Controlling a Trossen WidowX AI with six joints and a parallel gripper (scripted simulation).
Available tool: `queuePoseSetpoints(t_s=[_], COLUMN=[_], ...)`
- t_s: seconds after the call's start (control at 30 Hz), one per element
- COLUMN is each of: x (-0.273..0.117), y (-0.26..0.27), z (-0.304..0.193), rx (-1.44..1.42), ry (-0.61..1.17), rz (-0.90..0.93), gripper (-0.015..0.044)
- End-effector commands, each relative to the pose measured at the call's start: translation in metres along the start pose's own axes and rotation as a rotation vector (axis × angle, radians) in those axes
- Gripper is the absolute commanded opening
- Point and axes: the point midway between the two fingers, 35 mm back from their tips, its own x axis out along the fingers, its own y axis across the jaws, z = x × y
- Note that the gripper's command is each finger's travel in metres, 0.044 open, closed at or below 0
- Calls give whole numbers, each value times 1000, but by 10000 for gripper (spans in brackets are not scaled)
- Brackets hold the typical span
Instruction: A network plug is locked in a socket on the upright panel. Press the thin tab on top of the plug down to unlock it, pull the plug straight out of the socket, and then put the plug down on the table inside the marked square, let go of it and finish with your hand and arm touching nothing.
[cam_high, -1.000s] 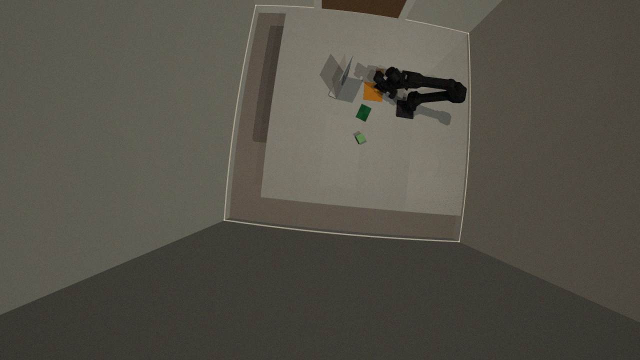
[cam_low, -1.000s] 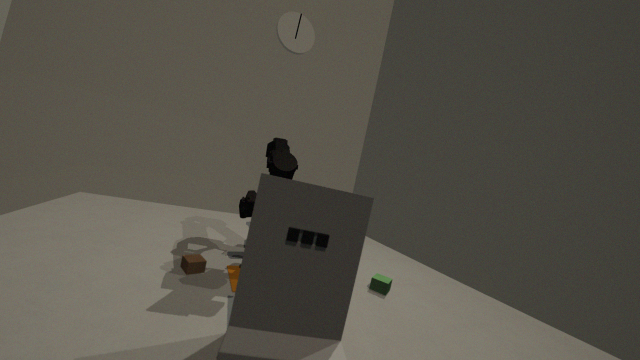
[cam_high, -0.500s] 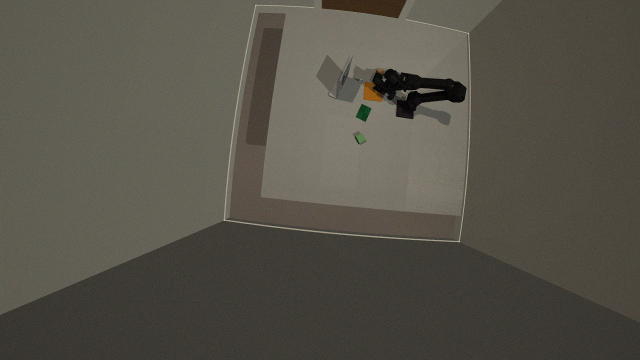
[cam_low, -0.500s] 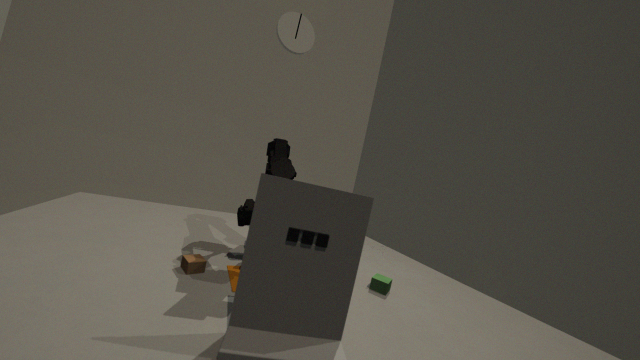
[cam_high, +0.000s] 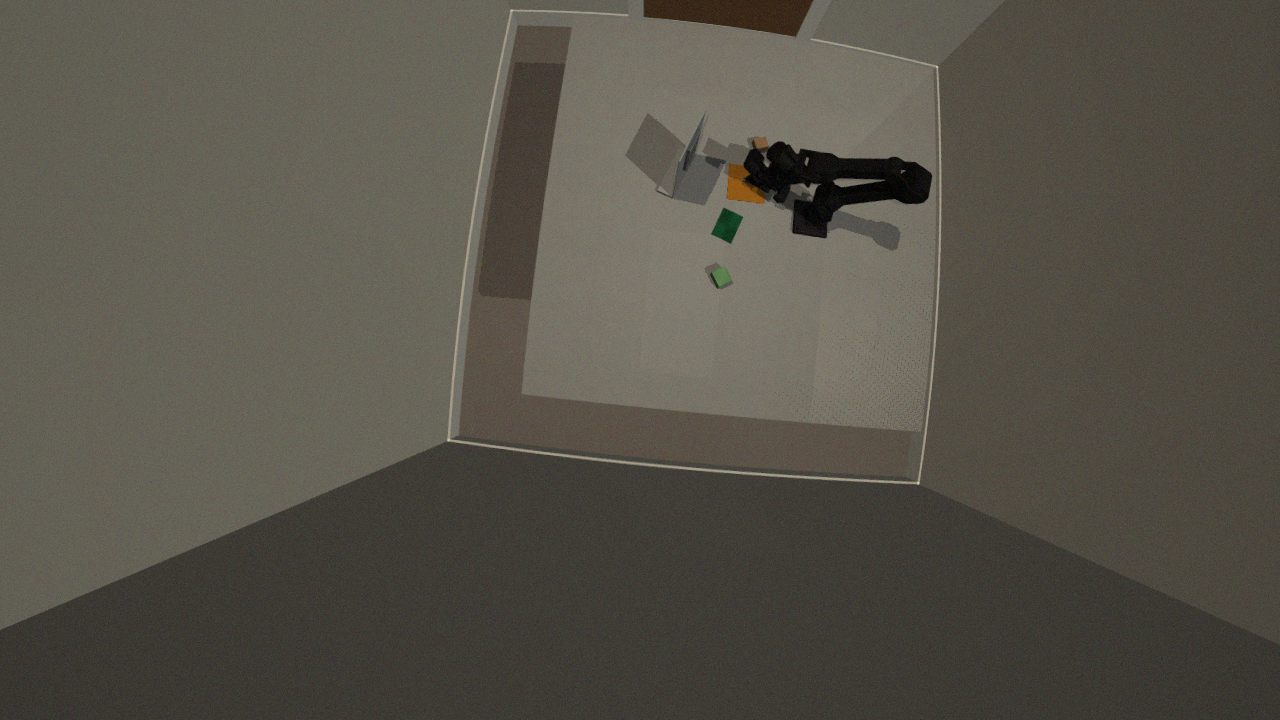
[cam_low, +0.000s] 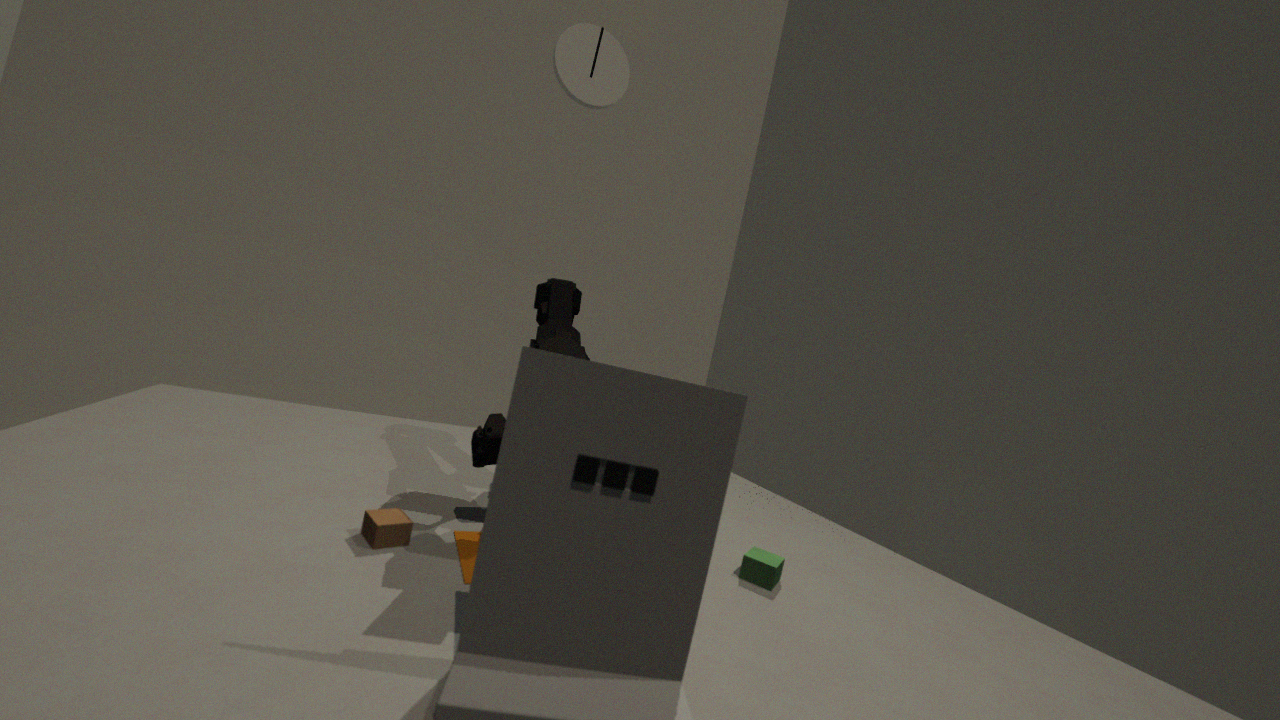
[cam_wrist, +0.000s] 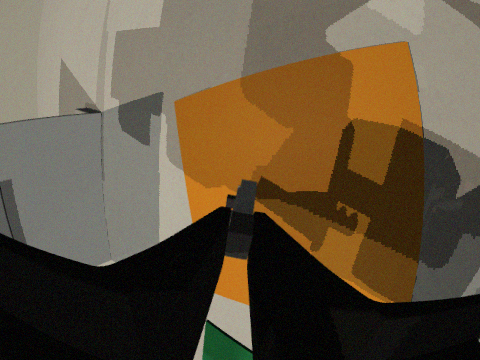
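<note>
My gripper (cam_wrist: 240, 220) is shut on the small dark grey plug (cam_wrist: 240, 236), which shows between the fingertips in the wrist view, out of the socket. Behind the plug in that view is the left part of the orange square (cam_wrist: 380, 65) (cam_high: 735, 193) (cam_low: 464, 555), which lies flat on the table; how high the plug is above it is hard to tell. The upright grey panel (cam_high: 693, 147) (cam_low: 590, 573) (cam_wrist: 55, 165) stands to the left of the square, with no finger on it. Its socket block is cut off at the wrist view's left edge. The exterior camera sees the panel's back, which hides the fingertips.
A smaller green patch (cam_high: 726, 225) (cam_wrist: 222, 345) lies beside the orange square. A green block (cam_high: 720, 277) (cam_low: 761, 569) lies farther off. A brown-orange block (cam_high: 759, 142) (cam_low: 386, 528) lies close to the arm (cam_high: 859, 167) on the other side.
</note>
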Motion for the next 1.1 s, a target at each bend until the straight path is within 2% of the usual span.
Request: queuePoseSetpoints(t_s=[0.0,0.57,0.77,1.07], x=[2,4,4,1], y=[-2,-2,-2,-2], z=[0,1,1,1], rx=[-5,0,0,-1], ry=[2,0,0,0], rz=[-3,0,0,0], gripper=[0,0,156,156])
